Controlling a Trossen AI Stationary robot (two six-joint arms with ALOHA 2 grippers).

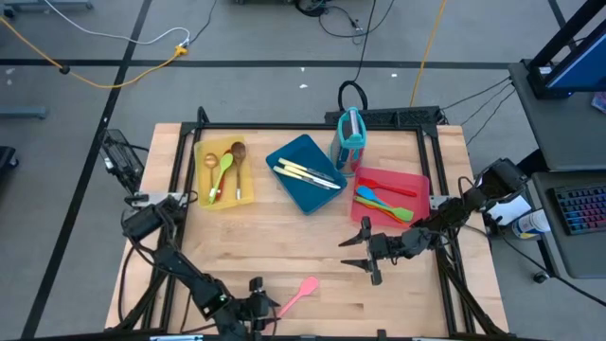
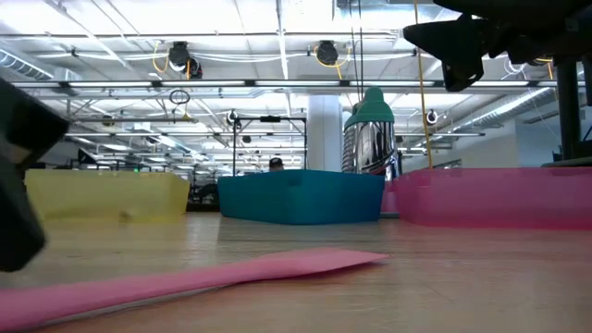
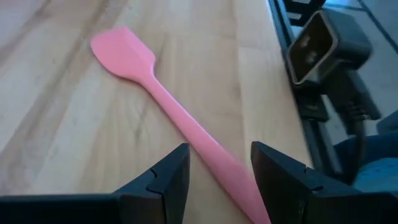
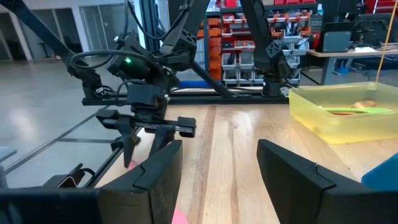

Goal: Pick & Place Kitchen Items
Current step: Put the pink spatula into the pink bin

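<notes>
A pink spatula (image 1: 297, 294) lies flat on the wooden table near its front edge, its blade (image 3: 123, 51) toward the table's middle. My left gripper (image 3: 217, 180) is low over the handle end and open, with one finger on each side of the handle (image 3: 205, 146). My right gripper (image 1: 354, 254) hangs open above the table, in front of the red tray, with nothing between its fingers (image 4: 217, 174). My left gripper straddles the spatula's handle near its free end, slanting down from the table's near left. The handle (image 3: 239, 180) runs close along the inner side of one finger (image 3: 273, 177); I cannot tell whether they touch. The spatula lies flat on the table.
At the back stand a yellow tray (image 1: 201, 152) with wooden and green spoons, a blue tray (image 1: 299, 146) with cream-handled knives, a red tray (image 1: 417, 180) with spatulas, and a teal holder (image 1: 350, 140). A small camera (image 3: 317, 43) sits at the front edge beside the spatula.
</notes>
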